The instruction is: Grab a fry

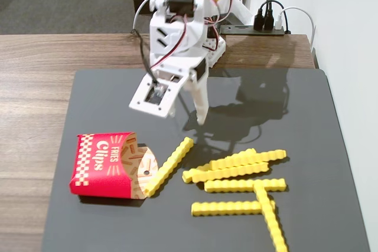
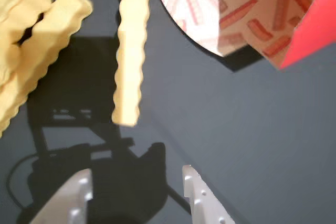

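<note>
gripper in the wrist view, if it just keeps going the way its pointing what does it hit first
Most likely the near end of the lone fry lying ahead of the open gripper, slightly left of centre. Bare dark mat fills the gap before it; depth is unclear, so the mat could come first.

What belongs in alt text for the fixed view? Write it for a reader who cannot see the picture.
A white robot arm's open gripper hangs above a dark mat, holding nothing. Below it, one yellow crinkle-cut fry leans against the mouth of a red fries carton lying on its side, and more fries lie scattered to the right.
</note>
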Available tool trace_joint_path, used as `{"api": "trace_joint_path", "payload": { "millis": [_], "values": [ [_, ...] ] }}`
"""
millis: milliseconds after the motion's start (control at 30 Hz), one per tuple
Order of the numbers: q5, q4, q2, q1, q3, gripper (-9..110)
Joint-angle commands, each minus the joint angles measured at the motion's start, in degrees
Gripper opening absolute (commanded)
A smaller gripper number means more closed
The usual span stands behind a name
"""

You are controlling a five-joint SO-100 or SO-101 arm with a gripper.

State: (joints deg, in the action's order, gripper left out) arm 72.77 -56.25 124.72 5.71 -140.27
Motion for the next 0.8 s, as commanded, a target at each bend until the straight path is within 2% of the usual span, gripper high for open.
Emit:
{"api": "trace_joint_path", "payload": {
  "millis": [0,567,767],
  "values": [
    [0.18,3.52,-4.13,-0.26,3.87,28],
    [-0.09,10.99,-21.62,-2.11,11.43,28],
    [-0.26,11.95,-23.64,-3.25,12.04,17]
  ]
}}
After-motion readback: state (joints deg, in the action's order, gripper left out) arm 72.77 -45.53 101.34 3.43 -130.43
